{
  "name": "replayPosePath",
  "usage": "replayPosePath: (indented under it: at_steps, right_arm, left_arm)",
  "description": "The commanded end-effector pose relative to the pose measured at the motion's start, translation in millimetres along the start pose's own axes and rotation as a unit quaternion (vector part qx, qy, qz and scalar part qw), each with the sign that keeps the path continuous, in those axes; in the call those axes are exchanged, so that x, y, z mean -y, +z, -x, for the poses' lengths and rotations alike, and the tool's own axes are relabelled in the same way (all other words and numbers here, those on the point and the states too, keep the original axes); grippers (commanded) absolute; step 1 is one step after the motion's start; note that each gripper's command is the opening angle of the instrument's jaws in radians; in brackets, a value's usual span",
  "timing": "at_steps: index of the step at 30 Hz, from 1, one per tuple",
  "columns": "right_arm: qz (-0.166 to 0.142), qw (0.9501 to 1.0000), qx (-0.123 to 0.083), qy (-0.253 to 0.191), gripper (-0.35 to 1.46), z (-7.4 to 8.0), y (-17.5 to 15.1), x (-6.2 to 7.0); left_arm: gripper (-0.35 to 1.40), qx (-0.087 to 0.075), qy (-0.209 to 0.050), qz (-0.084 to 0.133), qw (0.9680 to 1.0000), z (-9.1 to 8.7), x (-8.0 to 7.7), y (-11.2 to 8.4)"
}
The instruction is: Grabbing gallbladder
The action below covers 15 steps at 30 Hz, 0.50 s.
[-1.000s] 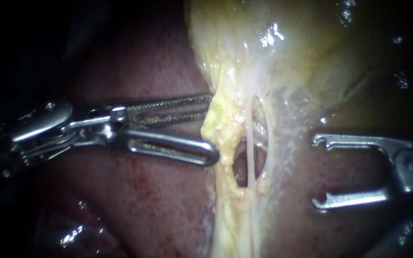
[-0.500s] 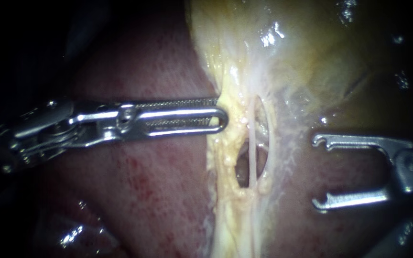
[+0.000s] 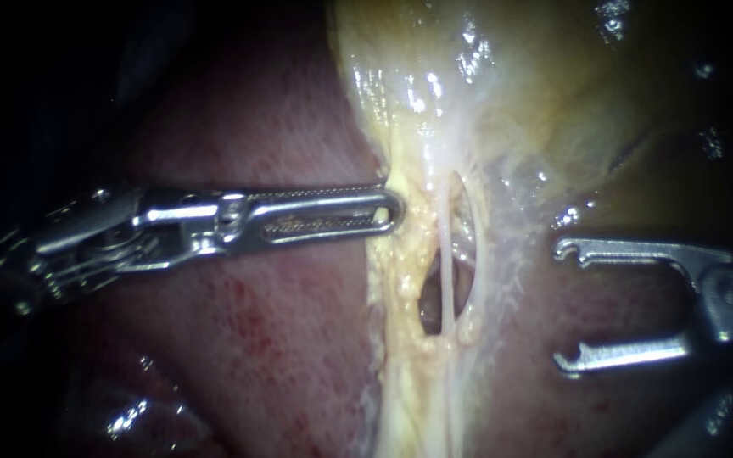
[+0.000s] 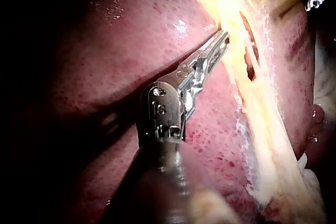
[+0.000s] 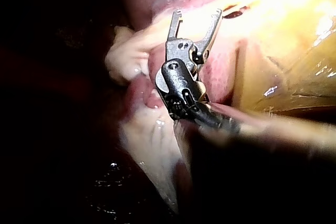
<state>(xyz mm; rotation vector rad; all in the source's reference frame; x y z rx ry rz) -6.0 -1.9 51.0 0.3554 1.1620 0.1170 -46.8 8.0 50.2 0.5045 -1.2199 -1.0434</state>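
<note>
Now the jaws of the left instrument (image 3: 388, 210), apart a second ago, lie clamped on the yellow lower edge of the gallbladder (image 3: 536, 93) at mid-view, apparently a shallow bite, so the grab seems made; the right instrument (image 3: 566, 305) waits nearby, jaws apart.

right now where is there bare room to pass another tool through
Free: bare liver below the left instrument, and the liver strip between the pale tissue band and the right instrument. Crowded: the band's window with its thin tube, beside the left instrument's grip.
</note>
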Motion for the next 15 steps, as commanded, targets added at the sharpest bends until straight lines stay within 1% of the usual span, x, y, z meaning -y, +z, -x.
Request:
replayPosePath:
  at_steps: [1, 15]
  right_arm:
    - [0.0, 1.0, 0.0, 0.0, 0.57, 0.0, 0.0, 0.0]
    - [0.0, 1.0, 0.0, 0.0, 0.57, 0.0, 0.0, 0.0]
  left_arm:
    - [-0.35, 0.0, 0.0, 0.0, 1.0, 0.1, 0.1, -0.1]
    - [-0.35, -0.001, 0.0, -0.003, 1.0, 0.1, 0.1, -0.1]
